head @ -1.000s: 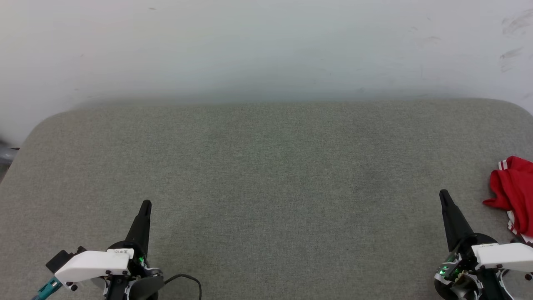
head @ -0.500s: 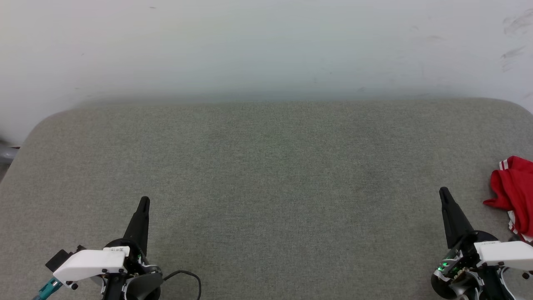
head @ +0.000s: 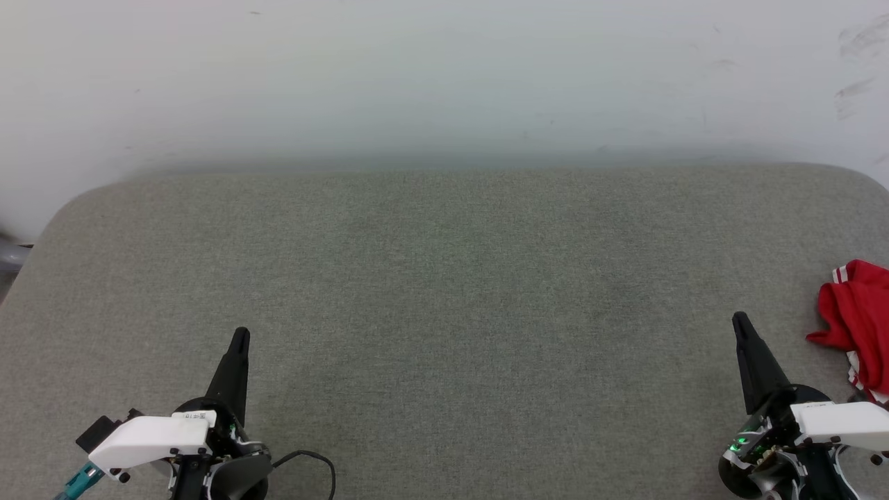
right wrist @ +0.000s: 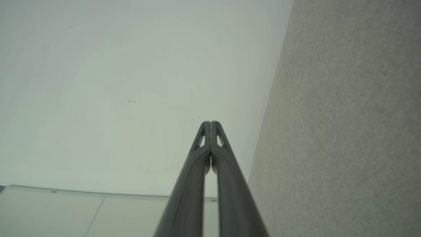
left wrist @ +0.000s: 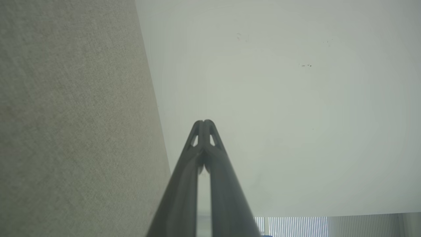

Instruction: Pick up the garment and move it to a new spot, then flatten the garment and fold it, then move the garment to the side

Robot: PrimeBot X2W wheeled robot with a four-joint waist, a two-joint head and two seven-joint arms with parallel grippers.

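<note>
At the lower left the left gripper [head: 240, 335] hovered over the grey fabric-covered tabletop [head: 444, 292], its two dark fingers pressed together with nothing between them, and a loose black cable [head: 316, 460] curled beside its wrist; that loop could probably snag if the arm swung wide. The middle of the tabletop lay bare, a likely place to spread the garment. At the lower right the right gripper [head: 740, 321] was likewise closed tight and empty, pointing up the table. Near it, but apart, the red jersey [head: 858, 316] lay crumpled at the far right of the tabletop, cut off by the head view's edge, striped trim showing. Reaching it with closed jaws would likely only shove the bundle further right, perhaps off the table. A shallow pinch on such thin cloth might catch one layer and slip. How far the jersey extended rightward could not be told.
</note>
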